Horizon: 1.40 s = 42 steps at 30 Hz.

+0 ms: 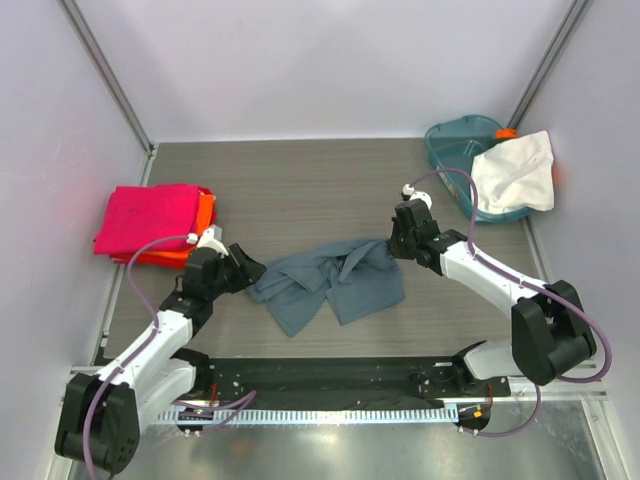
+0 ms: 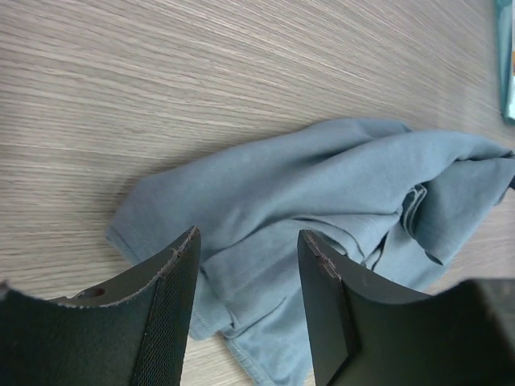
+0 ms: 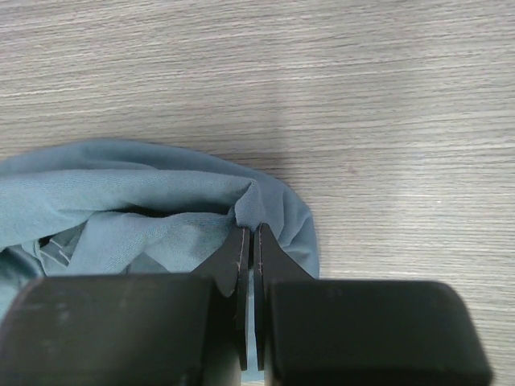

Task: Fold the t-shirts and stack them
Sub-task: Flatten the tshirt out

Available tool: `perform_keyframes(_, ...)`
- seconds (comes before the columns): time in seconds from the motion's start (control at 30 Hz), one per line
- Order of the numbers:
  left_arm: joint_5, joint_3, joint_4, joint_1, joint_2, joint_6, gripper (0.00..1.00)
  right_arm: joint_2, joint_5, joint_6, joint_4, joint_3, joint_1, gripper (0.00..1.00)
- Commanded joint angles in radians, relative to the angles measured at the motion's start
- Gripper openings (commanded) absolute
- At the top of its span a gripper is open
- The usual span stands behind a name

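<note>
A slate blue-grey t-shirt (image 1: 330,280) lies crumpled on the table's middle. My right gripper (image 1: 393,243) is shut on a fold of its right edge (image 3: 261,205), jaws pinched on the cloth. My left gripper (image 1: 250,274) is open over the shirt's left edge (image 2: 241,209), both fingers above the cloth. A folded magenta pink t-shirt (image 1: 148,216) lies on an orange-red one (image 1: 203,215) at the far left. A white t-shirt (image 1: 515,172) hangs over the tub's rim at the back right.
A teal plastic tub (image 1: 455,140) stands in the back right corner, with something orange behind it (image 1: 506,132). Grey walls close in the table on three sides. A black rail (image 1: 330,375) runs along the near edge.
</note>
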<state>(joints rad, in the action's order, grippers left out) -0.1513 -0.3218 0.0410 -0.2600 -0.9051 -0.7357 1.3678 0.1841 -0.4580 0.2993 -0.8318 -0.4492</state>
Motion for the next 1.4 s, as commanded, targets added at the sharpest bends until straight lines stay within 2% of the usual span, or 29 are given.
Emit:
perform_keyframes(0.0,0.002,-0.048,-0.021,-0.019,-0.018,-0.022,0.53,-0.030,0.026,0.013,-0.040,0.002,0.006,0.01)
perform_keyframes(0.37,0.009,-0.080,-0.078,-0.056,-0.129,-0.047,0.54,-0.049,0.012,0.013,-0.040,0.011,0.004,0.01)
perform_keyframes(0.47,-0.005,-0.077,-0.081,-0.059,-0.112,-0.051,0.40,-0.050,0.014,0.013,-0.040,0.013,0.004,0.01)
perform_keyframes(0.5,-0.008,-0.077,-0.082,-0.061,-0.104,-0.053,0.27,-0.052,0.011,0.012,-0.042,0.013,0.004,0.02)
perform_keyframes(0.6,-0.022,-0.082,-0.096,-0.061,-0.063,-0.063,0.17,-0.050,0.000,0.010,-0.039,0.013,0.004,0.02)
perform_keyframes(0.67,-0.024,-0.088,-0.108,-0.061,-0.043,-0.070,0.04,-0.050,-0.002,0.010,-0.038,0.014,0.004,0.02)
perform_keyframes(0.7,-0.025,-0.094,-0.127,-0.061,-0.019,-0.071,0.01,-0.055,-0.002,0.010,-0.038,0.017,0.006,0.01)
perform_keyframes(1.0,0.018,-0.140,-0.229,-0.059,0.106,-0.085,0.00,-0.087,-0.003,-0.002,-0.040,0.010,0.003,0.02)
perform_keyframes(1.1,0.105,-0.200,-0.297,-0.059,0.115,-0.094,0.00,-0.090,-0.015,-0.015,-0.038,-0.021,0.004,0.02)
perform_keyframes(1.2,0.179,-0.340,-0.384,-0.050,0.077,-0.059,0.00,-0.085,-0.029,-0.019,-0.019,-0.088,0.004,0.02)
perform_keyframes(1.37,0.277,-0.750,-0.573,-0.030,-0.043,0.034,0.00,-0.110,-0.026,-0.011,0.030,-0.237,0.006,0.01)
